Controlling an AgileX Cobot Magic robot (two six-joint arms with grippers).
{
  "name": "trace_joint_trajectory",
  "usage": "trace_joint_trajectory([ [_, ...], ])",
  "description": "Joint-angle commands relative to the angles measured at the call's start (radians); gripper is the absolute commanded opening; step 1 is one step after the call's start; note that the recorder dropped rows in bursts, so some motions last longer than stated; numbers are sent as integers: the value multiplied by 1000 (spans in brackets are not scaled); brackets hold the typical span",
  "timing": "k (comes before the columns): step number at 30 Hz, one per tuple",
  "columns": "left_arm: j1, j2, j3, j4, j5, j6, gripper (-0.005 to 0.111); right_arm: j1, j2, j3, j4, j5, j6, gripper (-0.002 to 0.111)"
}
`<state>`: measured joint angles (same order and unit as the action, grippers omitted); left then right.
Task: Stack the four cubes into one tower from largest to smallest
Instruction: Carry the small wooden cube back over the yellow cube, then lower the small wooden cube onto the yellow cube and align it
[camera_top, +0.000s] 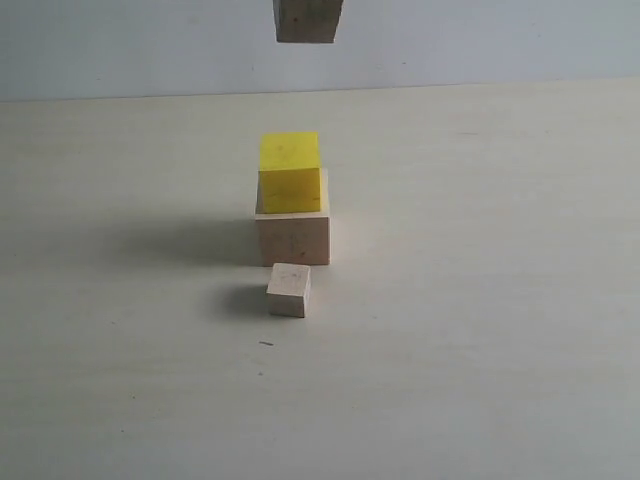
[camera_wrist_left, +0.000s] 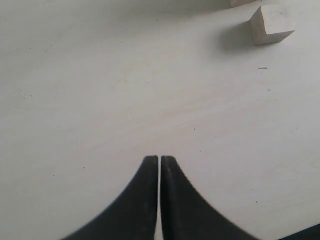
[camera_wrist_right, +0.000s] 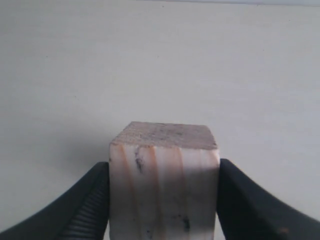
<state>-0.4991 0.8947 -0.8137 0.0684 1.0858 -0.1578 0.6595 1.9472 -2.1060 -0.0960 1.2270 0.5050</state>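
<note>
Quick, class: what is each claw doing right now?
Left claw: closed, holding nothing.
Right claw: closed on the medium striped cube.

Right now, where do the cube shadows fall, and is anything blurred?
Exterior view: soft shadows lie left of the small pale wooden cube and the large pale wooden cube; right wrist view: the striped-grain wooden cube looks slightly soft; left wrist view: no glare.

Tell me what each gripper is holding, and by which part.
The right gripper holds the striped cube, its jaws pressed on two opposite side faces. The left gripper is shut and holds nothing.
</note>
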Motion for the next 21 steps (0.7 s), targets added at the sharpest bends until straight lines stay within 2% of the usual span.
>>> trace_joint_trajectory([
  [1,1,-4,2,-3,-5,1,4,-8,65,16,43,-6,-8,0],
  [21,1,-4,2,-3,8,1,4,-8,144,25,128,-6,1,0],
])
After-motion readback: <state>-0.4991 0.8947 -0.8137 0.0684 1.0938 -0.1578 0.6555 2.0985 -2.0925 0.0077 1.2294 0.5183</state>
